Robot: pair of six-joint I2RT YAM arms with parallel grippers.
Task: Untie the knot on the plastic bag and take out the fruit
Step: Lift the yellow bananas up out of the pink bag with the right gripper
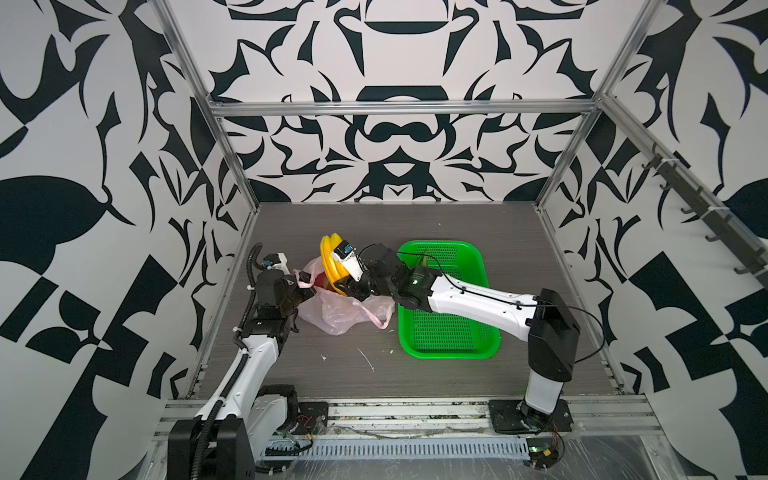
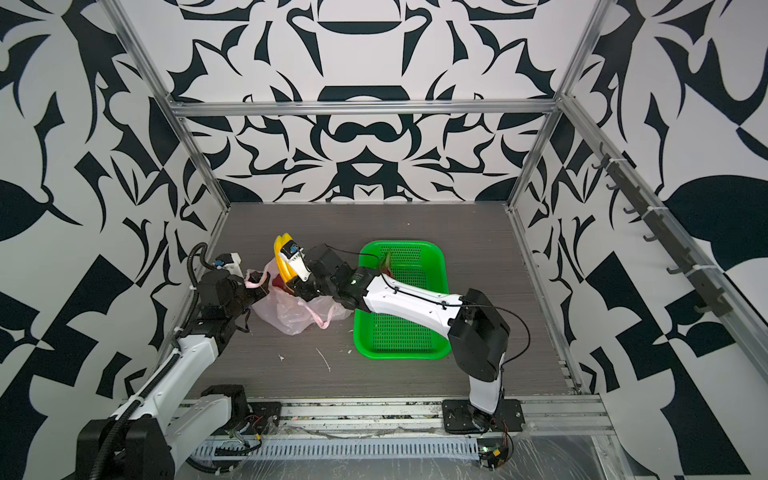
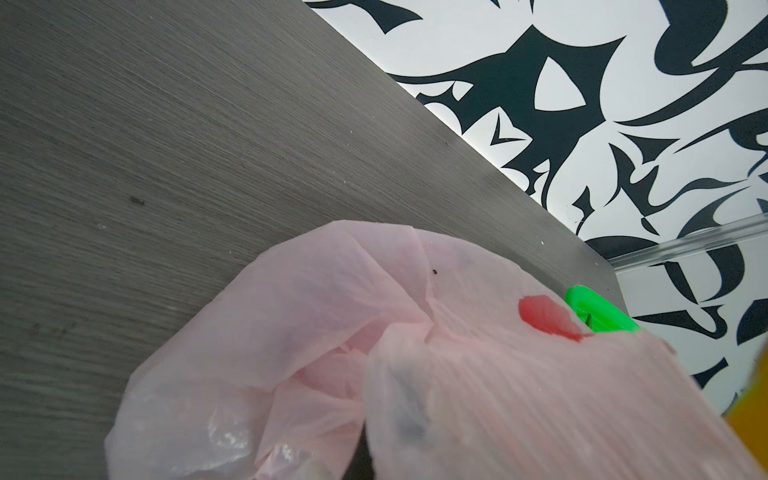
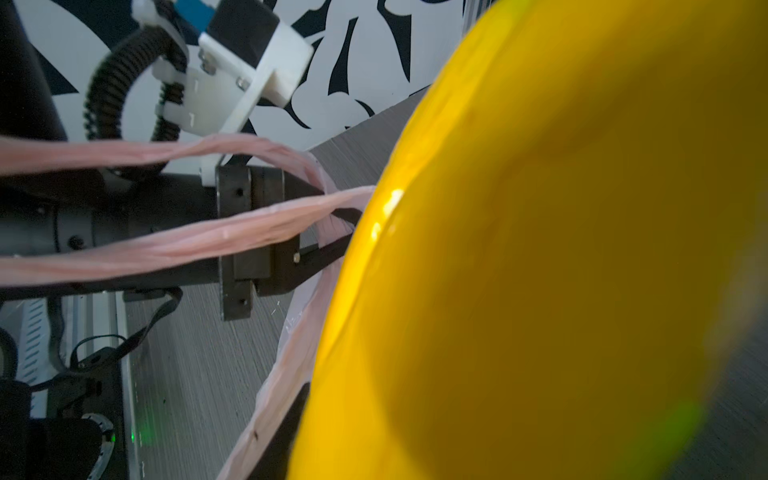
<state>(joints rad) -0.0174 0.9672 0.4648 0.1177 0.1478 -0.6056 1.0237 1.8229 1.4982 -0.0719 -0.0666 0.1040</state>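
Here the table carries the basket just beside the bag. The left end effector, fully closed on the bag's rim, holds the mouth open, we judge, so the right end effector, part-closed on the bananas, can lift them out; its own arm overhangs the basket.

Enclosure interior seen from above. Walls on three sides carry a bold black-on-white ornamental pattern, evenly lit. An aluminium profile frame runs along the wall corners and across the back. The worktop is grey with a wood grain, bearing a few pale scraps near its front edge. A dark hook rack follows the right-hand rail; a slotted cable duct lies before the front edge.
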